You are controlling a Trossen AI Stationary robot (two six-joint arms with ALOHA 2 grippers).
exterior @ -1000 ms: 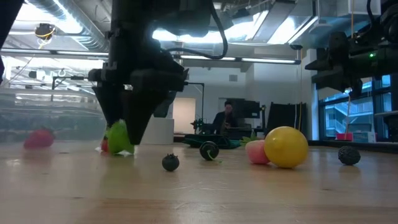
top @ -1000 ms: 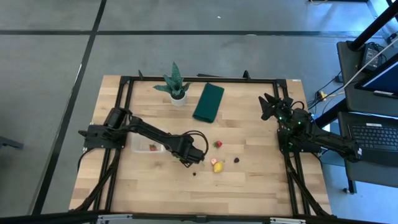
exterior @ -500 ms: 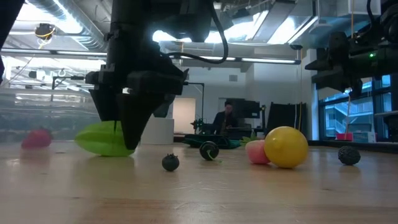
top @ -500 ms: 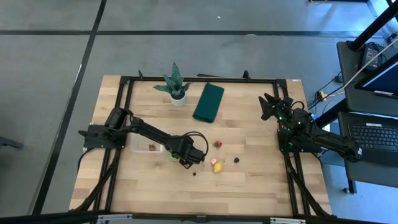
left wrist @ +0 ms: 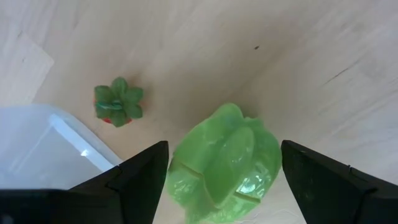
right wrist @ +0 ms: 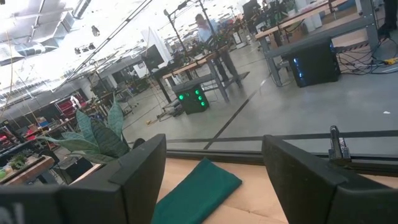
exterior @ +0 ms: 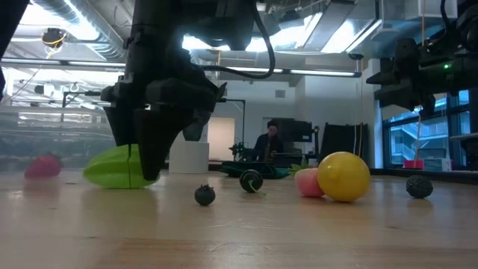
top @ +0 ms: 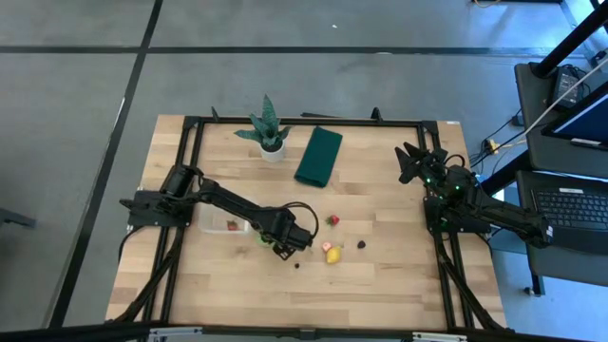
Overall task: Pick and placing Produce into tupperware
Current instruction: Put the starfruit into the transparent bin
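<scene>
My left gripper [top: 285,244] is low over the table, just right of the clear tupperware [top: 220,222], and it is open. The light green leafy piece [left wrist: 224,163] lies on its side on the wood between the two fingers [exterior: 149,161], and in the low view the green piece [exterior: 112,167] sticks out toward the tupperware. One red berry [top: 233,225] shows at the tupperware, and a green-capped berry [left wrist: 118,103] lies beside the tupperware's corner [left wrist: 56,146]. My right gripper [top: 410,163] waits, open, by the table's far right. My left gripper's fingers come from above and stand close on either side of the green leafy piece [left wrist: 186,168], which rests on the table. Whether they touch it I cannot tell.
To the right of my left gripper lie a yellow piece [top: 333,255], a pink-red piece [top: 326,247], a red berry [top: 332,220] and two dark berries [top: 361,244] [top: 297,265]. A potted plant [top: 269,128] and a dark green folded cloth [top: 318,156] stand near the far edge.
A second ago the green leafy piece stood narrow and upright between the left fingers. It has since tipped toward the table's left and now lies flat on the wood, reaching toward the tupperware. The left gripper has shifted slightly the same way.
</scene>
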